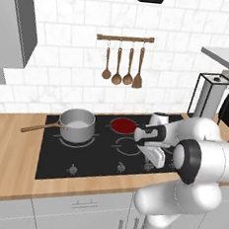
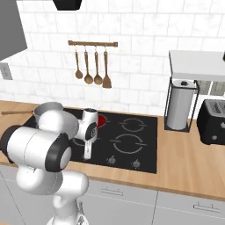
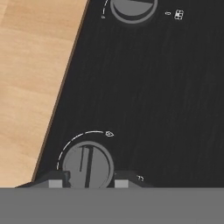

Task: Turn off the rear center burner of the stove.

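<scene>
The stove (image 1: 98, 157) is a black glass cooktop set in the wooden counter. Its rear center burner (image 1: 124, 125) glows as a red disc, partly hidden behind my arm in the right base view (image 2: 102, 119). My gripper (image 1: 154, 161) points down at the front row of knobs, toward the right end. In the hand view a grey knob (image 3: 87, 165) with a raised bar sits between my two fingertips (image 3: 55, 182), which are apart above it, not touching it. The gripper (image 3: 87, 183) is open above this knob.
A steel pot (image 1: 77, 124) with a wooden handle stands on the rear left burner. Another knob (image 3: 133, 8) lies farther along the row. Wooden utensils (image 1: 123, 65) hang on the wall. A paper towel holder (image 2: 179, 104) and a black toaster (image 2: 213, 121) stand to the right.
</scene>
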You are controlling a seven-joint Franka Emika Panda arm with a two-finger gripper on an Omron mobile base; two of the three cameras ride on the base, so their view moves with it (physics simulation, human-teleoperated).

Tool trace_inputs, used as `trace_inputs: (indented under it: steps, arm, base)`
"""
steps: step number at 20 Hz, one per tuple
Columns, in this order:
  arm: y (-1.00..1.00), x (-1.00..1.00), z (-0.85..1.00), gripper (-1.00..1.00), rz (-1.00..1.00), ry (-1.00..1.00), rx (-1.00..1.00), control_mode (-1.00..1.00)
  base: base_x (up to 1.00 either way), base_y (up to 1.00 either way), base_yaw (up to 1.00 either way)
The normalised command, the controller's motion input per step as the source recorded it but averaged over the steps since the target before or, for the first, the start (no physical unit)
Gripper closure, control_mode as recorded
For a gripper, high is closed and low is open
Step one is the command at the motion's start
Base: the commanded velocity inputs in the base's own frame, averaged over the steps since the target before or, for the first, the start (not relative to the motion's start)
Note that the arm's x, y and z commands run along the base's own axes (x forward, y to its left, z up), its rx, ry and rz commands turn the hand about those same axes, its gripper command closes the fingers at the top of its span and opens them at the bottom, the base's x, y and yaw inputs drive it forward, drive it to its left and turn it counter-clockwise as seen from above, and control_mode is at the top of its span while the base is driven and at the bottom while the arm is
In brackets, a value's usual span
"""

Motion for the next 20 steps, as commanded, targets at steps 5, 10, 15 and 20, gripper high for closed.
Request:
trace_inputs:
  steps: [5, 10, 15, 20]
  arm:
    - [0.05, 0.00, -0.05, 1.00, 0.00, 0.00, 0.00, -1.00]
    - [0.09, 0.00, -0.09, 1.00, 0.00, 0.00, 0.00, -1.00]
    - [0.00, 0.00, 0.00, 1.00, 0.00, 0.00, 0.00, -1.00]
    - [0.02, 0.00, -0.10, 1.00, -0.07, -0.01, 0.06, -1.00]
  base:
    - [0.00, 0.00, 0.00]
    - [0.00, 0.00, 0.00]
    - [0.00, 0.00, 0.00]
    - [0.00, 0.00, 0.00]
